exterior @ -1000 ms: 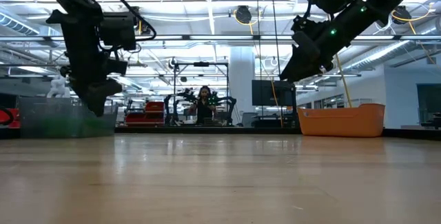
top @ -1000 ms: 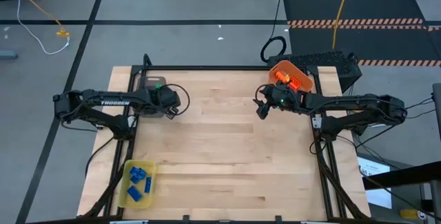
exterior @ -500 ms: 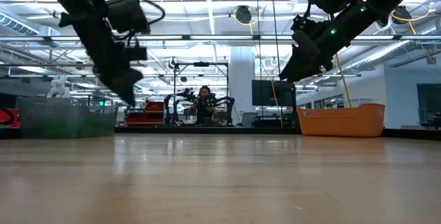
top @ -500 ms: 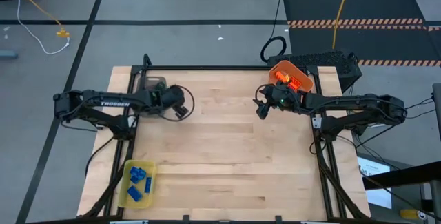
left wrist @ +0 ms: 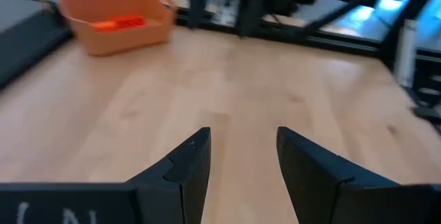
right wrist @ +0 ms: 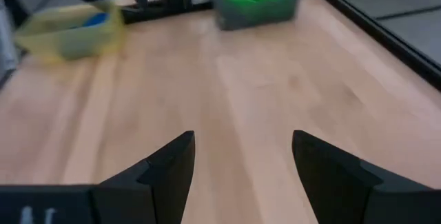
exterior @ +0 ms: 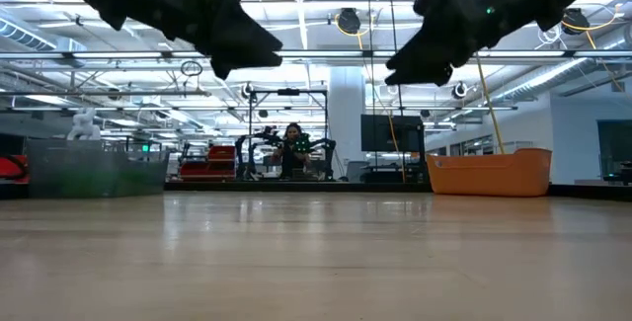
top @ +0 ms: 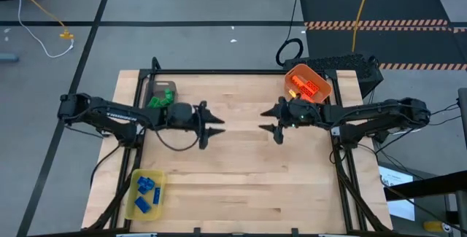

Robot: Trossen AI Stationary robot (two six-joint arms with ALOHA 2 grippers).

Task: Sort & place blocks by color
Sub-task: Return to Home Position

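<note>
Above the table (top: 241, 186), near its middle, left gripper (top: 217, 125) and right gripper (top: 264, 119) face each other, fingers spread, both empty. Green blocks (top: 160, 97) lie in the grey bin (top: 155, 86), orange blocks (top: 306, 86) in the orange bin (top: 321, 80), blue blocks (top: 146, 188) in the yellow bin (top: 133, 209).

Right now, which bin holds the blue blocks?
The yellow bin, on the left arm's side, holds the blue blocks; the grey bin holds green blocks, the orange bin orange blocks.
</note>
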